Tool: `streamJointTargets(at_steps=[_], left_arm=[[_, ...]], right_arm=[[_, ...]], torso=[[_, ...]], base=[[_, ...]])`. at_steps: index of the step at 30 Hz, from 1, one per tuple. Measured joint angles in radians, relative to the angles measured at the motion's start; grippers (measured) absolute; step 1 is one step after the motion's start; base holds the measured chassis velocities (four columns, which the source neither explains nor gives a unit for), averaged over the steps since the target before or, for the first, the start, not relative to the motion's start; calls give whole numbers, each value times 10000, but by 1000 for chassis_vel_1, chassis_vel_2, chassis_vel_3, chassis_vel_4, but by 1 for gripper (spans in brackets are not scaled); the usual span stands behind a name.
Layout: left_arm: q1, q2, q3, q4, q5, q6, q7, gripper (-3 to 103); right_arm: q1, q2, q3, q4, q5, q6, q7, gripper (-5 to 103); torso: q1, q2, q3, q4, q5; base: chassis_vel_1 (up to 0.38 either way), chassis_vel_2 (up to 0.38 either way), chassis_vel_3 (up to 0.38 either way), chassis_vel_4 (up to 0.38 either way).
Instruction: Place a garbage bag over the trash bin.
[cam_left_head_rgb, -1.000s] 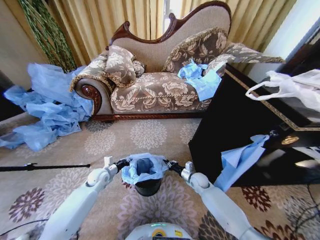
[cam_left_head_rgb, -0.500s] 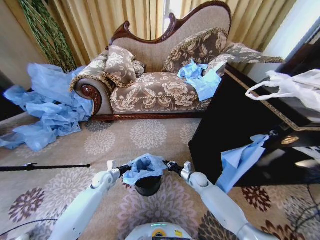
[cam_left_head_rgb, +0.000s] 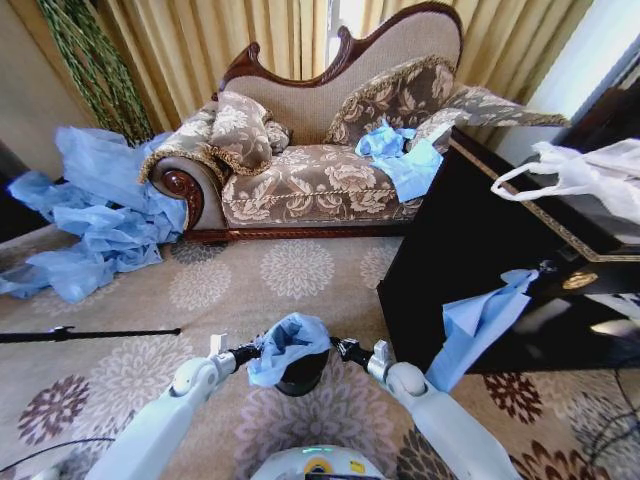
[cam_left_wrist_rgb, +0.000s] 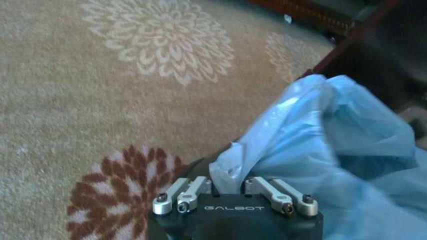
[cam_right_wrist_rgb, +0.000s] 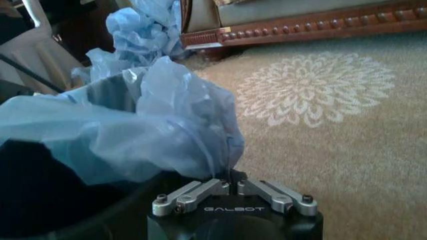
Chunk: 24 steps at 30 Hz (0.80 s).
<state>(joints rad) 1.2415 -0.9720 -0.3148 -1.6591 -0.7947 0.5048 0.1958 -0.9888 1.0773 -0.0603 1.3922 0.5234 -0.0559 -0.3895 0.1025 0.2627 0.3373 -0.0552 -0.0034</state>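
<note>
Head view shows the trash bin (cam_left_head_rgb: 297, 375) standing on the patterned carpet (cam_left_head_rgb: 300, 270) just ahead of the robot's base, in front of the sofa (cam_left_head_rgb: 320, 150) and beside the near corner of a black cabinet (cam_left_head_rgb: 470, 260). Both arms reach in low. The left claw (cam_left_head_rgb: 243, 353) is at the bin's left side and the right claw (cam_left_head_rgb: 345, 349) at its right side, the right one clenched on an edge of the garbage bag (cam_left_head_rgb: 285, 343) and the left one opening to let go of its edge. Between them the bag is crumpled but open over part of the bin's mouth. In the right wrist view the film (cam_right_wrist_rgb: 143, 132) rises in loose folds above the dark rim (cam_right_wrist_rgb: 100, 90), and it runs straight into the closed fingertips. In the left wrist view it spills past the claw (cam_left_wrist_rgb: 227, 187) in soft, pale blue creases. To do this step well, I would draw the two claws apart so the opening stretches wider than the rim. Then I would lower both sides evenly, so the thin plastic folds down outside the wall without slipping in or tearing. The bag looks light, crinkly and half see-through, with plenty of slack.
</note>
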Motion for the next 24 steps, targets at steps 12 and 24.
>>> streamJointTargets(at_steps=[12, 24], left_arm=[[-137, -136, 92, 266, 152, -126, 8, 61], [-366, -29, -125, 677, 135, -788, -154, 100]], right_arm=[[-174, 180, -69, 319, -4, -62, 338, 0], [2, 499, -357, 200, 24, 208, 1447, 0]], torso=[[1, 0, 2, -3, -2], [2, 0, 3, 0, -1]], base=[[0, 0, 0, 0], [0, 0, 0, 0]])
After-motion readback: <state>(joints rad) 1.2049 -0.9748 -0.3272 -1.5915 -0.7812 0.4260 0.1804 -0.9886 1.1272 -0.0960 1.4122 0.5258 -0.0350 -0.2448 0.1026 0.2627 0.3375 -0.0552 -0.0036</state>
